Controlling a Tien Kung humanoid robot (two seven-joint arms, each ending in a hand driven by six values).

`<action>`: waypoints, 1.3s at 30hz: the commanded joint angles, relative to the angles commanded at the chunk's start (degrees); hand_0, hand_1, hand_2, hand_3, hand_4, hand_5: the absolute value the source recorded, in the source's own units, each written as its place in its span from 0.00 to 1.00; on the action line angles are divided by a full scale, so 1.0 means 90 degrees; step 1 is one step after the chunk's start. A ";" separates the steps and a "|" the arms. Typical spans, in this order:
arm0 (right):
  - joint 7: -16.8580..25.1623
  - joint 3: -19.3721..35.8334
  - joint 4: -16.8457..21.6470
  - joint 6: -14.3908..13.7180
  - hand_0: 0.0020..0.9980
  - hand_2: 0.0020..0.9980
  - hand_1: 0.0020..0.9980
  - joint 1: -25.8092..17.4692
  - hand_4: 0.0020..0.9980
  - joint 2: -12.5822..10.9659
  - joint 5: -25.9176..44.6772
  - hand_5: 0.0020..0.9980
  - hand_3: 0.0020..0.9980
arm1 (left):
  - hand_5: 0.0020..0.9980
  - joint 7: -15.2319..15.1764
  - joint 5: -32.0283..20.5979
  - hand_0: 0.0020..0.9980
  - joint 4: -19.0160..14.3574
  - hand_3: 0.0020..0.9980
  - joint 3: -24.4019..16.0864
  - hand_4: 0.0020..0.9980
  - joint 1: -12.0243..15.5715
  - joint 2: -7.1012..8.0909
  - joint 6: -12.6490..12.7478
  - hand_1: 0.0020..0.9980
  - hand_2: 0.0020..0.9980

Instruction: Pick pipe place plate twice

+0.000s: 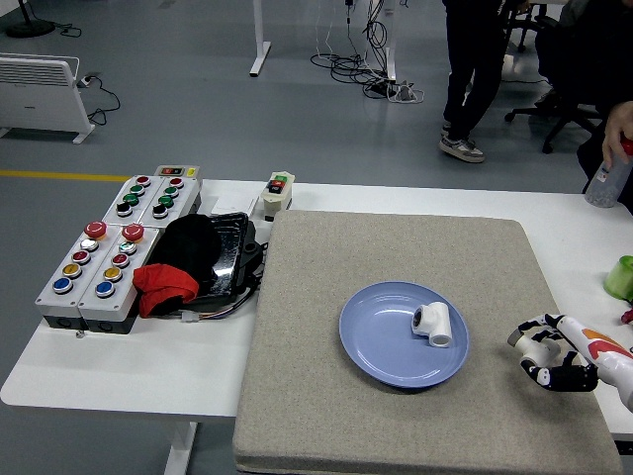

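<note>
A blue plate (pixel 381 341) lies on the grey mat (pixel 396 257), about in its middle. One white pipe fitting (pixel 433 323) rests on the plate's right part. My right hand (pixel 542 354) comes in from the right edge and hovers just above the mat, a short way right of the plate. Its fingers are curled around a small white pipe piece, which is mostly hidden by them. The left arm is out of the picture.
Button boxes (pixel 99 252) and a black tray with red and black cloth (pixel 188 262) sit at the left. A green object (pixel 620 277) stands at the right edge. A person's hand holds a bottle (pixel 605 183) at the far right; another person stands behind the table.
</note>
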 joint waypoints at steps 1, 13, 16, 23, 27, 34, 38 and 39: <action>-0.0003 -0.0033 -0.0004 0.0000 0.36 0.57 0.49 0.0049 0.64 0.0025 0.0009 0.30 0.71 | 1.00 -0.0001 -0.0004 0.62 0.0000 0.58 0.0002 0.20 0.0000 0.0001 0.0000 0.59 0.52; 0.0018 -0.0905 -0.0081 -0.0054 0.36 0.56 0.49 0.1027 0.61 0.0466 0.0120 0.26 0.71 | 1.00 0.0012 -0.0005 0.63 -0.0003 0.58 -0.0008 0.20 0.0013 -0.0001 -0.0003 0.59 0.52; 0.0049 -0.1211 0.0007 -0.0075 0.36 0.56 0.49 0.1220 0.61 0.0536 0.0183 0.26 0.71 | 1.00 0.0021 0.0012 0.63 -0.0003 0.58 -0.0022 0.20 0.0025 -0.0004 -0.0004 0.59 0.52; 0.0396 -0.2022 0.0205 -0.0137 0.37 0.56 0.49 0.1480 0.60 0.0505 0.0552 0.26 0.70 | 1.00 0.0031 0.0041 0.63 -0.0004 0.58 -0.0040 0.20 0.0057 0.0000 -0.0003 0.59 0.52; 0.0499 -0.2486 0.0003 -0.0137 0.38 0.56 0.50 0.1702 0.60 0.0532 0.0524 0.26 0.70 | 1.00 0.0040 0.0057 0.63 -0.0006 0.58 -0.0057 0.20 0.0084 -0.0006 -0.0001 0.59 0.52; 0.0667 -0.2923 -0.0598 -0.0290 0.41 0.56 0.52 0.2034 0.60 0.0672 0.0259 0.25 0.70 | 1.00 0.0056 0.0084 0.63 -0.0008 0.58 -0.0080 0.20 0.0110 -0.0007 0.0002 0.59 0.52; 0.0769 -0.3012 -0.0844 -0.0376 0.50 0.57 0.58 0.2144 0.60 0.0773 0.0147 0.25 0.70 | 1.00 0.0056 0.0068 0.63 -0.0013 0.58 -0.0062 0.20 0.0127 -0.0006 0.0009 0.59 0.52; 0.0800 -0.3040 -0.0916 -0.0399 0.50 0.57 0.58 0.2180 0.60 0.0806 0.0115 0.25 0.70 | 1.00 0.0059 0.0071 0.63 -0.0014 0.58 -0.0066 0.20 0.0133 -0.0007 0.0010 0.59 0.52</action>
